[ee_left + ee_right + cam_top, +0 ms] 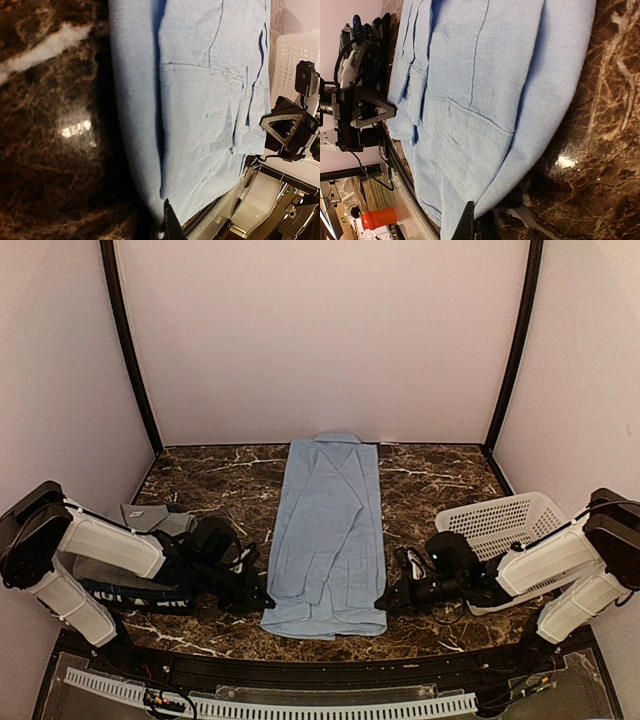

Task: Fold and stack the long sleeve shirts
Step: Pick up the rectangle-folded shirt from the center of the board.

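Note:
The light blue long sleeve shirt (328,530) lies folded into a long strip on the table's middle, its collar at the far end. My left gripper (262,598) is shut on its near left corner, and in the left wrist view a dark fingertip (172,226) pinches the cloth edge (200,125). My right gripper (386,598) is shut on the near right corner, the hem (485,125) held at its fingertip (469,224). A grey shirt (150,517) and a dark navy one with white lettering (130,594) lie under my left arm.
A white lattice basket (500,523) stands at the right beside my right arm. The table is dark marble (430,480) with pale walls on three sides. A cable rail (300,702) runs along the near edge. An orange object (382,218) sits off the table.

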Motion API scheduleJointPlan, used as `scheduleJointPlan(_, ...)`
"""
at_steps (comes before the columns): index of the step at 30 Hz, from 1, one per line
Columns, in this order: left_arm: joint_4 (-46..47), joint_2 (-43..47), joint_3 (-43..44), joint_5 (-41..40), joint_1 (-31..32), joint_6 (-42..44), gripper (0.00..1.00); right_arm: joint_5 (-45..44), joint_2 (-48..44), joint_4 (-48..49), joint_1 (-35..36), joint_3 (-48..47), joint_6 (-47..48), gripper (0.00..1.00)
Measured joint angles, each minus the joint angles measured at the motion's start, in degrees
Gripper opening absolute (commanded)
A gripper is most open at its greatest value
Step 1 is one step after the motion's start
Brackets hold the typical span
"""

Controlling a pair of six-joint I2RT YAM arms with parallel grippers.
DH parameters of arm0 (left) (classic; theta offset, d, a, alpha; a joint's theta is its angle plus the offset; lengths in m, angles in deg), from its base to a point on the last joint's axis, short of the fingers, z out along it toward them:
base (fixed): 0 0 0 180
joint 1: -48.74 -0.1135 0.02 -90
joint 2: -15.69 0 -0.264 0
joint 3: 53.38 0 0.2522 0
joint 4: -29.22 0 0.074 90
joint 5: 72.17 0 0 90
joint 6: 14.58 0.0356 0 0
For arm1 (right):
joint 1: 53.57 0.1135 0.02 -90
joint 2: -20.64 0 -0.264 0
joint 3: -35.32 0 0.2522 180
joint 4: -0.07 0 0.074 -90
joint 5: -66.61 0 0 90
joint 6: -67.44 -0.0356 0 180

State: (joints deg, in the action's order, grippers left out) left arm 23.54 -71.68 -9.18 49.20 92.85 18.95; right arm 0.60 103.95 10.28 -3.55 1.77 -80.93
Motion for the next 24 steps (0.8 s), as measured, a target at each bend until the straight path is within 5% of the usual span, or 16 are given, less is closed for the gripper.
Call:
scheduleJointPlan(17,-0.90,7.74,-3.72,-0.17,0.76,-0.81,0.07,0.13,-4.50,-6.16,1.64,-0.68,2.14,0.00)
scheduleJointPlan(24,-0.35,7.15,-3.74,-0.13,0.79,-0.83,0.29,0.04,-3.02,-6.10,1.86,-2.19,2.12,0.00)
